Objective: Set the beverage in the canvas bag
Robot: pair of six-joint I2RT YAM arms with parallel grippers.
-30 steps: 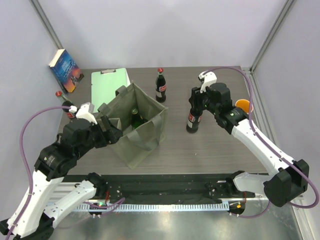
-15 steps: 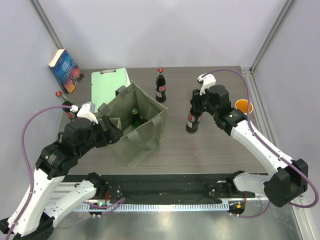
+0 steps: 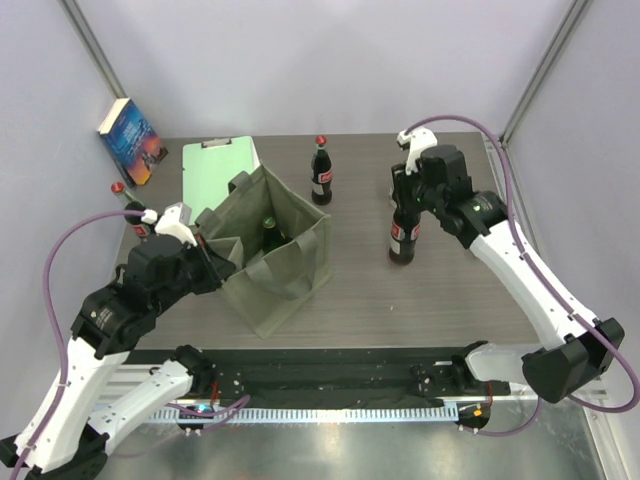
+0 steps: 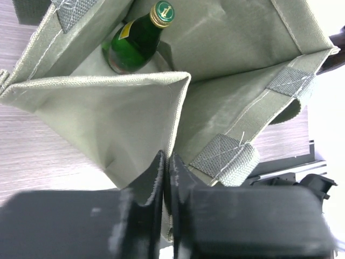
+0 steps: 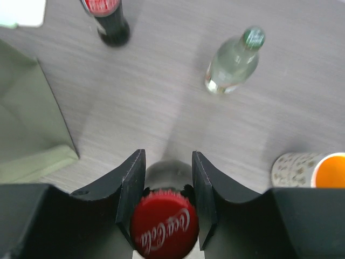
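The olive-grey canvas bag point(image 3: 285, 262) stands open at the table's left middle, and it also shows in the left wrist view point(image 4: 108, 113). A green bottle point(image 4: 137, 40) stands in one compartment. My left gripper point(image 3: 203, 247) is shut on the bag's left rim, its tips point(image 4: 166, 171) pinching the fabric edge. My right gripper point(image 3: 405, 192) is shut on the neck of an upright cola bottle point(image 3: 402, 240), to the right of the bag. In the right wrist view the gripper point(image 5: 166, 181) holds it just below the red cap point(image 5: 164, 226).
A second cola bottle point(image 3: 321, 175) stands behind the bag. A mint-green clipboard point(image 3: 215, 168) and a book point(image 3: 130, 140) lie at the back left. A dark bottle point(image 3: 133, 215) stands at the left edge. A clear bottle point(image 5: 232, 60) and a cup point(image 5: 310, 170) show in the right wrist view.
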